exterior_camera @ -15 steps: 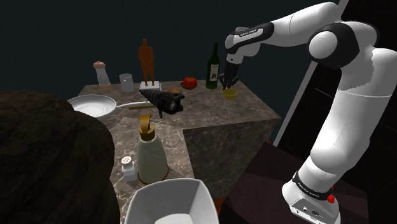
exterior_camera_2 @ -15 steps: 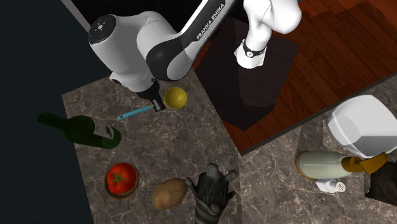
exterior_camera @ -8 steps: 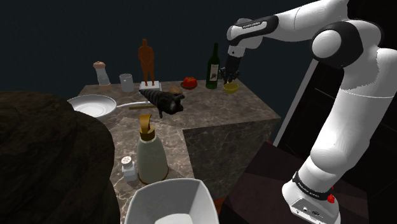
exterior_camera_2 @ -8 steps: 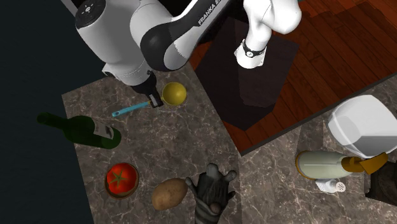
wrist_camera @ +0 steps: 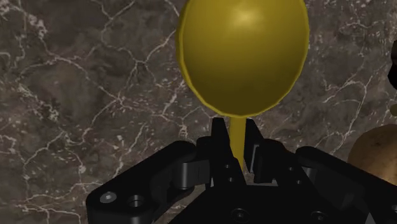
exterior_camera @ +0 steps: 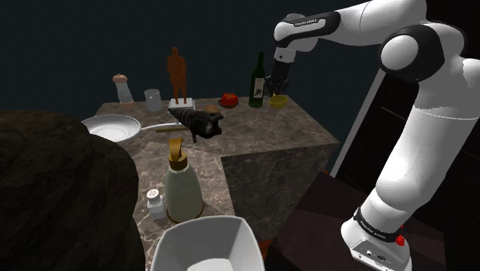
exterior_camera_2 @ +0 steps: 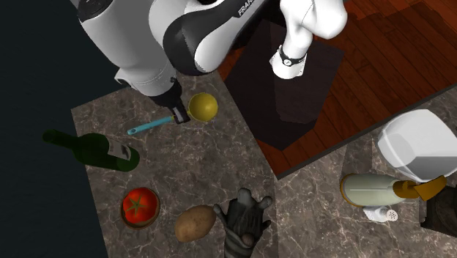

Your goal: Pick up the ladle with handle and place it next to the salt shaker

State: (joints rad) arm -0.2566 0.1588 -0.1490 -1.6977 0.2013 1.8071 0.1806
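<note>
Black claw (wrist_camera: 235, 139) clamped on neck of yellow-bowled, teal-handled ladle (wrist_camera: 242, 57), held above dark marble surface (wrist_camera: 76, 95); long axis runs bowl-to-handle toward second exterior view's left; small white salt shaker (exterior_camera_2: 381, 214) sits well apart, toward that view's lower right.

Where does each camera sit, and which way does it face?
Shoulder view: beside the white arm, looking across the marble counter; the arm rises on its right.
Second exterior view: overhead, looking down on the counter; the arm enters from its top.
Wrist view: on the hand, looking along the black jaws, shut on the ladle.
Shared: both exterior views show the wine bottle and tomato.
</note>
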